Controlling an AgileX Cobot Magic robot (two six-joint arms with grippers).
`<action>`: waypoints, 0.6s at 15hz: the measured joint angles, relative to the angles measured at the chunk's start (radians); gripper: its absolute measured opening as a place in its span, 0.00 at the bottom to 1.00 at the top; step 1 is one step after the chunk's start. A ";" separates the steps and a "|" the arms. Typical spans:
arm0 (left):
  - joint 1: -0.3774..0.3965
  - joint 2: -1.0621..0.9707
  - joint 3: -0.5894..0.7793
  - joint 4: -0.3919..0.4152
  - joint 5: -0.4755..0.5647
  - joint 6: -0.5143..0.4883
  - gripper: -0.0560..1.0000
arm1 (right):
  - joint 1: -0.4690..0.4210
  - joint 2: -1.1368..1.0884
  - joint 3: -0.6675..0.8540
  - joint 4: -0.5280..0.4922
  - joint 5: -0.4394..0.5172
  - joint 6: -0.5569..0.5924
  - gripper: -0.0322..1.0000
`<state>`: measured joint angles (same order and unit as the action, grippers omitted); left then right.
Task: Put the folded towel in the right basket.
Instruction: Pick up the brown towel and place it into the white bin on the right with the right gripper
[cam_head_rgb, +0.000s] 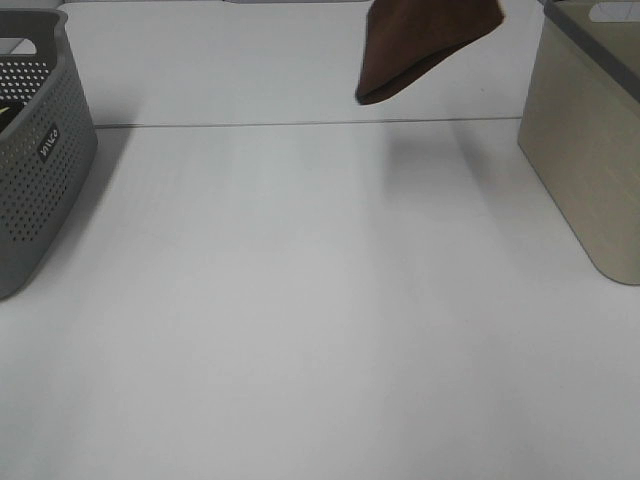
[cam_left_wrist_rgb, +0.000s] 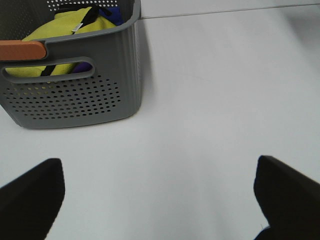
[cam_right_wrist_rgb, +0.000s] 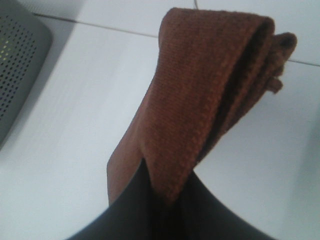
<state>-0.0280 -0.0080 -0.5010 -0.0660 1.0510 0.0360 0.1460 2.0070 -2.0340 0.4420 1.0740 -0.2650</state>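
Note:
The folded brown towel (cam_head_rgb: 420, 45) hangs in the air at the top of the exterior view, left of the beige right basket (cam_head_rgb: 590, 150) and apart from it. In the right wrist view my right gripper (cam_right_wrist_rgb: 165, 200) is shut on the towel (cam_right_wrist_rgb: 210, 100), which dangles folded from its dark fingers (cam_right_wrist_rgb: 135, 215). My left gripper (cam_left_wrist_rgb: 160, 200) is open and empty above the white table, near the grey left basket (cam_left_wrist_rgb: 75, 95). Neither gripper shows in the exterior view.
The grey perforated basket (cam_head_rgb: 40, 170) stands at the left edge and holds a yellow cloth (cam_left_wrist_rgb: 60, 30) and a blue item. An orange piece (cam_left_wrist_rgb: 22, 50) lies on its rim. A seam (cam_head_rgb: 300, 124) crosses the white table at the back.

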 joint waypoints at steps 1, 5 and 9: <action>0.000 0.000 0.000 0.000 0.000 0.000 0.98 | -0.047 -0.039 0.000 -0.019 0.016 0.011 0.11; 0.000 0.000 0.000 0.000 0.000 0.000 0.98 | -0.258 -0.146 0.000 -0.051 0.048 0.027 0.11; 0.000 0.000 0.000 0.000 0.000 0.000 0.98 | -0.420 -0.171 0.000 -0.053 0.070 0.068 0.11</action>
<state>-0.0280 -0.0080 -0.5010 -0.0660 1.0510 0.0360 -0.2740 1.8360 -2.0340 0.3890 1.1440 -0.1970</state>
